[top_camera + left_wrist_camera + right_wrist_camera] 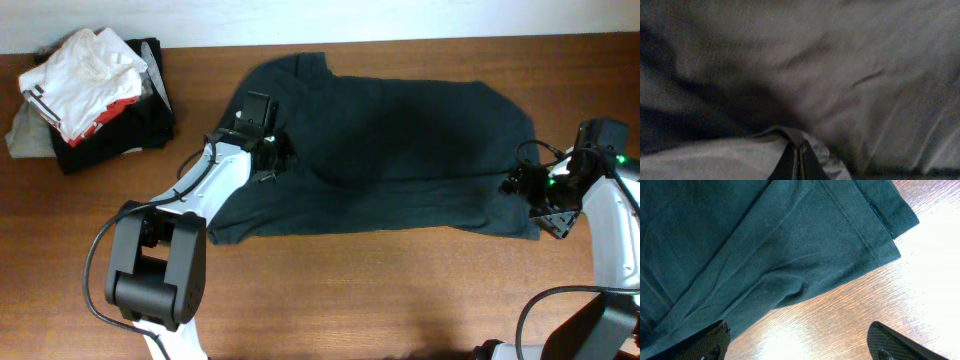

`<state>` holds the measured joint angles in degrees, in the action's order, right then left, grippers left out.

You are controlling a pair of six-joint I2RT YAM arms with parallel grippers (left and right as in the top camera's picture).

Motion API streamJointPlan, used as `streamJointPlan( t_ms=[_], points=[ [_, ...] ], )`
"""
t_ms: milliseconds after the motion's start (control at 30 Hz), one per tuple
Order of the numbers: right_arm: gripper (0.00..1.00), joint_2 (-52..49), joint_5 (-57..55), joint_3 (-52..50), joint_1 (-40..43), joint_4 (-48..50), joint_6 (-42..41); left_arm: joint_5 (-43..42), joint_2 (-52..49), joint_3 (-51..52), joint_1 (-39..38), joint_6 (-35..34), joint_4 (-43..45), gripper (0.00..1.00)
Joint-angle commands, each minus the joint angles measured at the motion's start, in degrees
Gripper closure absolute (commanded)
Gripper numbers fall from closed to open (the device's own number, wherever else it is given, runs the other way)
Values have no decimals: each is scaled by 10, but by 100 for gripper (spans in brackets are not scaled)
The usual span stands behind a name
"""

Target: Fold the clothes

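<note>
The dark charcoal T-shirt (390, 150) lies spread across the middle of the wooden table (350, 290), plain side up; no lettering shows. My left gripper (268, 158) sits on the shirt's left part, and in the left wrist view its jaws (800, 162) are closed together on a raised fold of the fabric (790, 75). My right gripper (535, 190) hovers at the shirt's right edge, open and empty. In the right wrist view its fingers (800, 340) straddle bare wood beside the shirt's hemmed corner (790, 245).
A pile of other clothes (90, 90), white, red and black, lies at the table's back left corner. Bare wood runs along the front (380, 300) and at the far right (890, 290).
</note>
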<state>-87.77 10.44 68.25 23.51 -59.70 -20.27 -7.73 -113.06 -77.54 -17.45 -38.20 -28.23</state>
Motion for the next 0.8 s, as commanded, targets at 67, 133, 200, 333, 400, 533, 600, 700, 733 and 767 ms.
streamJointPlan(
  t_ms=[67,133,200,333,400,533,600,700,733,767],
  points=[
    [10,-4,-6,5,-4,-1,6,63,-5,-8,0,5,35,93],
    [10,-4,-6,5,-4,-1,5,71,-5,-8,0,5,48,84],
    [11,-4,-6,5,-4,-4,5,72,-5,-8,0,7,63,42],
    [4,-4,-6,5,-4,-3,6,71,-1,-81,0,161,79,1],
    [4,-4,-6,6,-4,-3,6,71,-1,-147,1,204,57,1],
    [4,-4,-6,5,-6,-3,6,106,-5,-280,4,256,48,1],
    [4,-4,-5,5,-10,-4,6,105,-7,-329,11,285,44,1],
    [4,-5,-5,5,-24,-3,6,128,-7,-344,32,309,146,1],
    [4,-6,-5,5,-33,-3,6,127,-13,-344,39,315,190,1],
    [4,-7,-5,5,-37,-3,5,127,-16,-344,40,315,204,1]
  ],
)
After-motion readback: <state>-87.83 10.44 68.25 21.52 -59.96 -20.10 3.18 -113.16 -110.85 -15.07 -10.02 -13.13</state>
